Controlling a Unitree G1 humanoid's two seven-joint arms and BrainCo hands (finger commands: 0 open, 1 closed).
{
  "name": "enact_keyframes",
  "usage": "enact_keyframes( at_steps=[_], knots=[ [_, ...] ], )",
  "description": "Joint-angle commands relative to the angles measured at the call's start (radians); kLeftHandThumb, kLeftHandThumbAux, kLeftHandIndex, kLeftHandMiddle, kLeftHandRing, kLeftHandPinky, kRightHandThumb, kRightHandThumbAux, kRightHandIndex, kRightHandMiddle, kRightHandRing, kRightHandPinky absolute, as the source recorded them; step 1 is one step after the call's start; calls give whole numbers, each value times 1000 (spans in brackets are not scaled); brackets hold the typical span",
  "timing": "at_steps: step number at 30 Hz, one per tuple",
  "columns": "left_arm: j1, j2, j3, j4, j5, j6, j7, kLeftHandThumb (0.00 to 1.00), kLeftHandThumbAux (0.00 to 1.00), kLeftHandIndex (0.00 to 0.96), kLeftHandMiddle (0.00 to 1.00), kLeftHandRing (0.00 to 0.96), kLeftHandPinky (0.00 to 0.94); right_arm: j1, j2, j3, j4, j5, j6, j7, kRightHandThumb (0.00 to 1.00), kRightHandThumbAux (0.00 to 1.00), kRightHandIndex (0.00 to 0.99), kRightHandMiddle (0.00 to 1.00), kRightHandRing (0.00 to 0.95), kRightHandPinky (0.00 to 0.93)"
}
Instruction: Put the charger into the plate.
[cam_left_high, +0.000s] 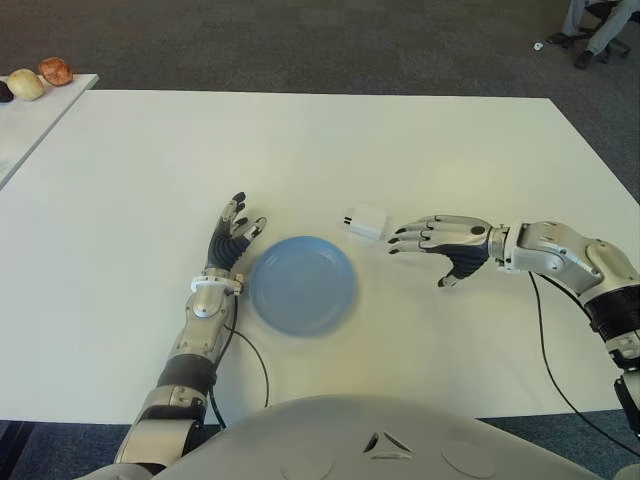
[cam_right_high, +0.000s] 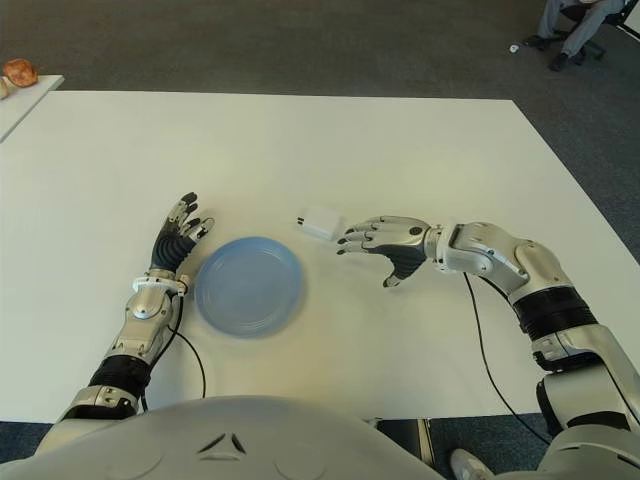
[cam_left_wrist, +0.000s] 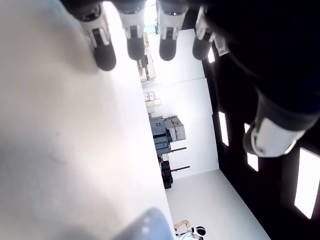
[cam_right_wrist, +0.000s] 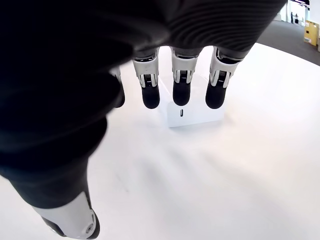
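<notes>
While the right hand (cam_left_high: 432, 243) hovers open just beside it, the charger (cam_left_high: 367, 222) looks light, rigid and smooth, best pinched across its flat sides.

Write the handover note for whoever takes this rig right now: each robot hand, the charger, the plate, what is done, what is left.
Right robot hand: open, holding nothing, fingertips just short of the charger.
Left robot hand: open, idle, left of the plate.
Charger: white block on the table, beyond the plate's far right rim, outside it.
Plate: blue, holds nothing.
Done: right robot hand is at the charger.
Left: grasp the charger, lift it, carry it over the plate, release it there.
</notes>
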Motion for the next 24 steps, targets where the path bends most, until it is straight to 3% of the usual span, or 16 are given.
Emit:
enact_keyframes(
  at_steps=[1,10,14,18,24],
  knots=[
    [59,-7,-17,86,10,70,-25,0,550,46,46,20,0,8,1,-10,-14,30,21,33,0,786,34,70,50,60],
    [54,-3,-21,103,18,52,-22,0,550,41,45,21,0,29,48,-61,-58,56,47,-24,0,716,14,54,35,34],
    [44,-2,-23,132,26,35,-13,0,555,34,47,27,7,24,135,-89,-46,34,85,-126,54,626,3,31,15,8],
    [37,0,-24,148,35,21,-6,0,564,31,46,30,7,24,235,-101,-19,-35,135,-288,101,549,0,9,4,1],
    [35,-1,-22,153,34,15,-8,0,584,28,44,29,0,32,276,-106,-2,-87,164,-415,165,463,0,0,0,8]
  ],
)
